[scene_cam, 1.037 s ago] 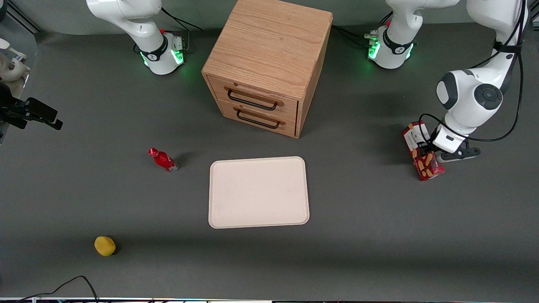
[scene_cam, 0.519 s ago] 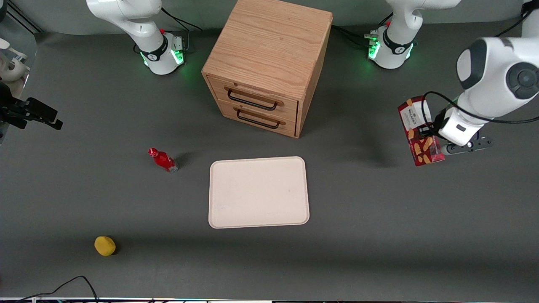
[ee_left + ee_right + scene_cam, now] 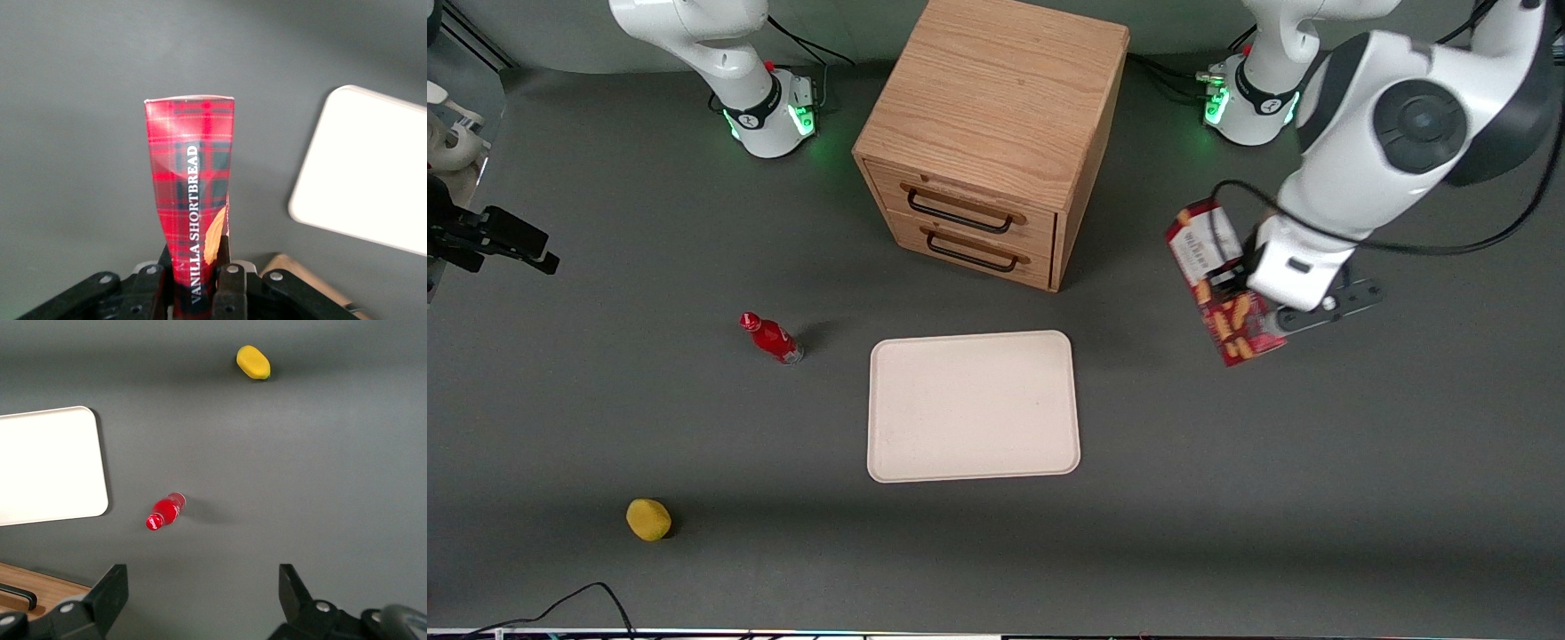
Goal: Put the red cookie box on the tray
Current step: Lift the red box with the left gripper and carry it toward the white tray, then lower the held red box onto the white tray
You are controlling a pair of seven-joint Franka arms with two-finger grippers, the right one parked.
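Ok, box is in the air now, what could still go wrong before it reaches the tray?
The end effector grips the box near its middle, so the free ends could swing or the box slip out. The box hangs tilted, so it may land on an edge and tip off the tray. The cabinet stands near the path; a wide swing could clip it.

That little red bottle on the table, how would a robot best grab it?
Probably from above, pinching across the body of the red bottle: it appears to stand upright on the table, cap end narrow. The end effector, toward the working arm's end, is shut on the red cookie box.
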